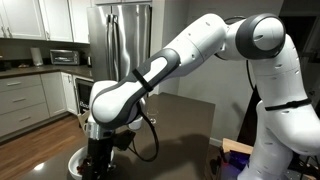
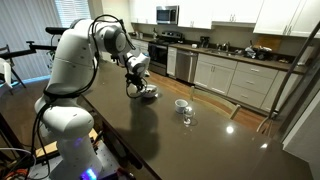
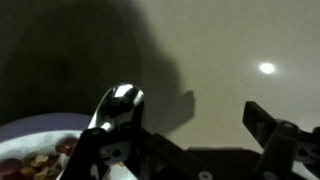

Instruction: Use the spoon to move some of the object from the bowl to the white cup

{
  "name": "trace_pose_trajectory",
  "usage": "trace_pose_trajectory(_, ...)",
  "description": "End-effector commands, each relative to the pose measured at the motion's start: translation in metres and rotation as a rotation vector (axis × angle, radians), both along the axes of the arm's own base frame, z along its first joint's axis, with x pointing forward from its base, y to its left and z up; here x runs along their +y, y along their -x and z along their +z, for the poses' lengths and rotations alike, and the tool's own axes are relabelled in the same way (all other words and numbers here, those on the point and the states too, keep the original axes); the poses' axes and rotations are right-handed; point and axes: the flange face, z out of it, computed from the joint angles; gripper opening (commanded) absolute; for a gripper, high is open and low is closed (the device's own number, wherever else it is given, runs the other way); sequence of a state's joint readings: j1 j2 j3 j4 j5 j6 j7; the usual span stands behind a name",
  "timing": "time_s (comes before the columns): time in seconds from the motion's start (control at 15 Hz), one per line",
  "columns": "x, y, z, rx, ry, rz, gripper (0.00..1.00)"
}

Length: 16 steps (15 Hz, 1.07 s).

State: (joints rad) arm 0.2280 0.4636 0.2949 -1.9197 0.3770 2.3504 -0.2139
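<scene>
Kitchen setting: white cabinets [image 2: 230,75] and a microwave [image 2: 167,14] line the back wall in an exterior view, and a steel fridge [image 1: 125,40] stands behind the robot in an exterior view. Below them, the dark glossy tabletop [image 2: 200,140] fills the lower half of the frame.

Your white arm [image 1: 180,50] reaches from the upper right of the frame down to the lower left and ends in the black pincer [image 1: 100,152]. You have the pincer spread wide, with its two fingers well apart and nothing clamped between them. It hangs just above the bowl [image 2: 149,94], a wide white dish left of centre.

The white cup [image 2: 181,103] stands on the tabletop to the right of the bowl, near it but apart. A small clear glass [image 2: 187,118] sits just below the cup in the frame.

In the wrist view the bowl's rim curves across the lower left corner. The spoon [image 3: 120,100] shows there as a pale, shiny, rounded tip beside the finger at the left of the frame. You cannot tell whether it touches that finger. The object [image 3: 35,160], brown and reddish chunks, lies heaped inside the bowl.
</scene>
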Motion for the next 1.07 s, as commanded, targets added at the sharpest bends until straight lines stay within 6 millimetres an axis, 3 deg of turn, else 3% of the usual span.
trace_pose_trajectory(0.0,-0.019,0.009,0.015,-0.007,0.105,0.001,1.00)
trace_pose_trajectory(0.4,-0.043,0.010,0.027,0.002,0.256,0.010,1.00)
trace_pose_trajectory(1.0,-0.060,0.006,0.025,-0.029,0.351,-0.005,1.00)
